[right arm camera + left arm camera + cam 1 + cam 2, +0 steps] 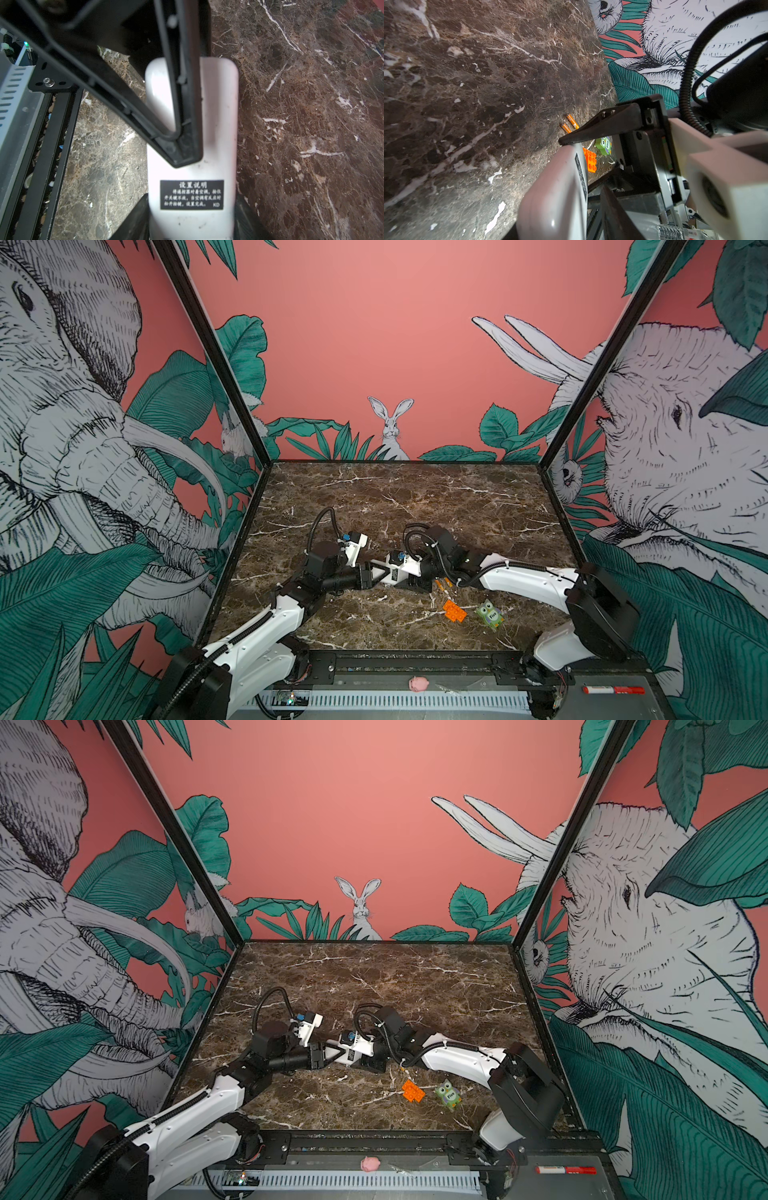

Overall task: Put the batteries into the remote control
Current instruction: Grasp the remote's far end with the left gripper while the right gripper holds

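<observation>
Both arms reach low over the table (415,497) and meet near its middle. The left arm comes from the near left corner; its white link rises inward and the wrist is turned so that the left gripper (380,573) points to the right, about level with the table. The right arm comes from the near right corner; its long white link lies almost flat, and the right gripper (192,207) points to the left, facing the other one.

The remote (218,124) is between them, its white back with the black label (191,194) toward the right wrist camera. The right gripper holds it at one end, one finger on each long edge. The left gripper's jaws stand narrow around the other end: one finger (193,104), an open black frame, lies across the white back. The second one is hidden, so I cannot tell if they press on it.

The batteries (572,122) lie side by side on the table, beside the right forearm and apart from the remote. A brick (454,610) and an owl (490,614) lie nearer to the front edge.
</observation>
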